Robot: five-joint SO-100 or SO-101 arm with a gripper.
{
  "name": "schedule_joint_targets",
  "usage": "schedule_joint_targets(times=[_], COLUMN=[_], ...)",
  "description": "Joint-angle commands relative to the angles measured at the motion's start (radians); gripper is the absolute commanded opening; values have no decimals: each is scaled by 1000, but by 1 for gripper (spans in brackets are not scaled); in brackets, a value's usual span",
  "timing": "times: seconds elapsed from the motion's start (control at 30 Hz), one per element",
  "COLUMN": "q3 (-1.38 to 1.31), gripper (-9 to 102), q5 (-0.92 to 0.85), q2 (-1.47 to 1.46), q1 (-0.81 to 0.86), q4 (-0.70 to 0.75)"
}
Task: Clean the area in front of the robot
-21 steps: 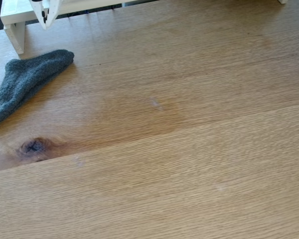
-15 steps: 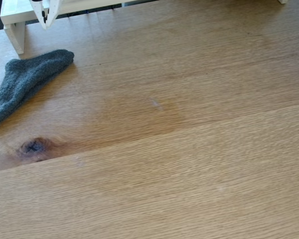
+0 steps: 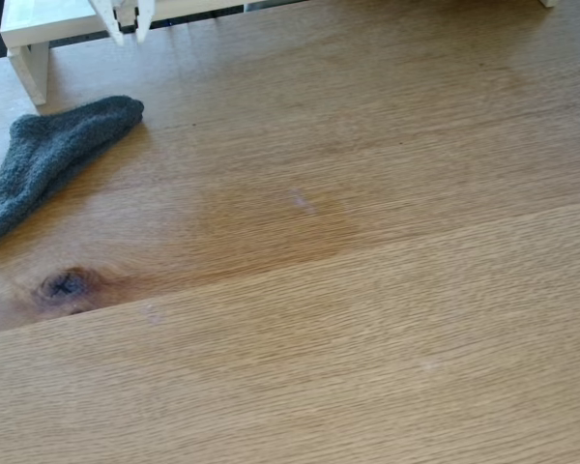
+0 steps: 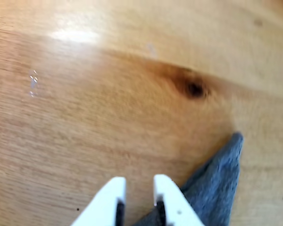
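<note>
claw point(image 4: 139, 181) tips parted, hanging over the area point(image 3: 367, 290) — empty

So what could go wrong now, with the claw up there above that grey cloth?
The claw has its tips slightly apart with nothing between them, and hangs over the edge of the grey cloth; it might close on too little cloth. The cloth lies near the white frame's leg, which the arm could bump. The whitish smudges are far off, so wiping may miss them.

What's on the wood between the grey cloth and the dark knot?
Nothing. In the fixed view the grey cloth and the dark knot are separated by bare wooden surface; the wrist view shows the same bare stretch.
</note>
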Motion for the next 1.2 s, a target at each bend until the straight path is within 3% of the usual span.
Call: schedule_joint_targets(times=[0.0,0.3,0.53,0.8,1.07,1.17], q3=[83,-9,-334,-738,-1043,-1103], gripper=[9,11,19,36,40,34], q5=[-8,11,121,138,40,6], q2=[-86,-359,-741,-1108,-1408,-1532], q1=[-23,-63,-31,279,661,758], q4=[-86,-284,-242,-189,-63,-63])
